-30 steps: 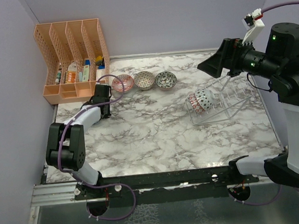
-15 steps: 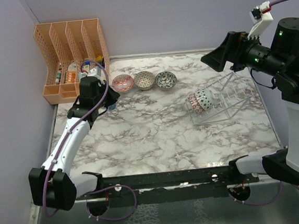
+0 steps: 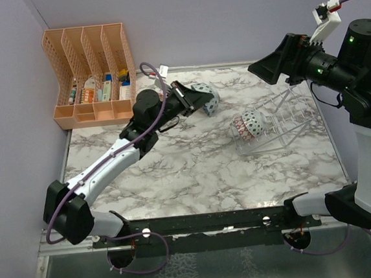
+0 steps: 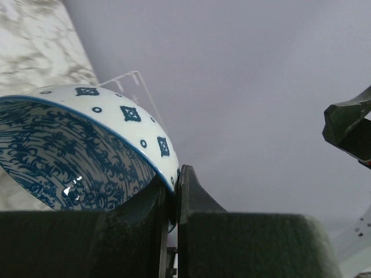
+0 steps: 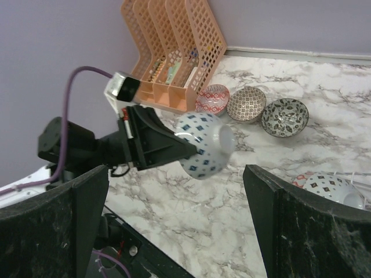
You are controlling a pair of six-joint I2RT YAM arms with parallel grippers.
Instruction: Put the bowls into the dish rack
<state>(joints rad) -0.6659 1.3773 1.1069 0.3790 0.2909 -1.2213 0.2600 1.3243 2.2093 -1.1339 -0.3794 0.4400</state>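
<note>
Left gripper (image 3: 197,99) is pinched shut on the rim of a bowl (image 3: 208,98), held in the air mid-table. The bowl is on edge, foot toward the rack (image 3: 281,123), mouth back at the arm. Bare table (image 3: 193,158) lies between. Two bowls (image 3: 248,124) sit in the rack's left end. Held bowl: white with blue diamonds, blue-patterned inside. Right gripper (image 3: 264,70) hangs wide open above the rack.
</note>
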